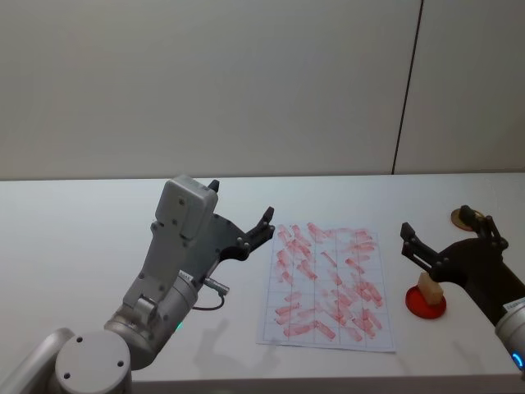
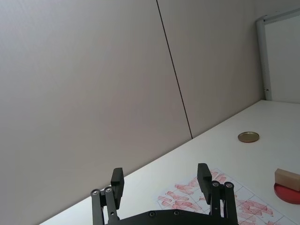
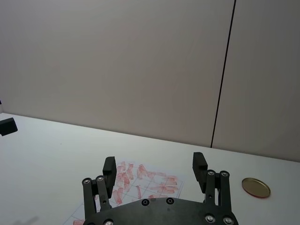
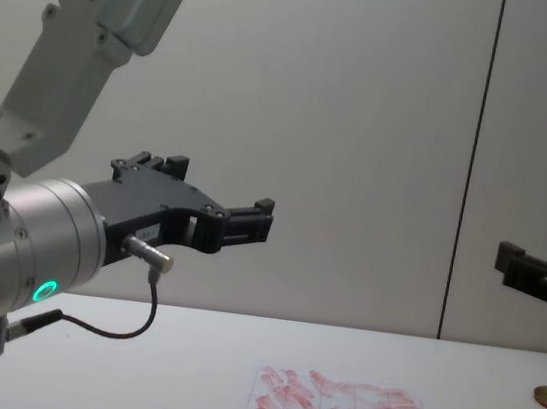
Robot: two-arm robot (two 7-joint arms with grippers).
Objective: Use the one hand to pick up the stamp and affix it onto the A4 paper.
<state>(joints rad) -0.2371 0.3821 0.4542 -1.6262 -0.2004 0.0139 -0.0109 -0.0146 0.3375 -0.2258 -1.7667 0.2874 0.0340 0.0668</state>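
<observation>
The paper [image 1: 325,283], covered in red prints, lies flat on the white counter [image 1: 74,238]. Just right of the paper the stamp [image 1: 430,287] stands upright on a round red pad [image 1: 426,306], free of either hand. The right hand [image 1: 437,223] hangs in the air right of the paper, above the stamp and not touching it, its fingers spread wide with nothing between them. The left hand [image 1: 240,201] is raised left of the paper, also wide and empty. A gold disc [image 1: 456,217] lies on the counter beyond the paper's far right corner, apart from the stamp.
</observation>
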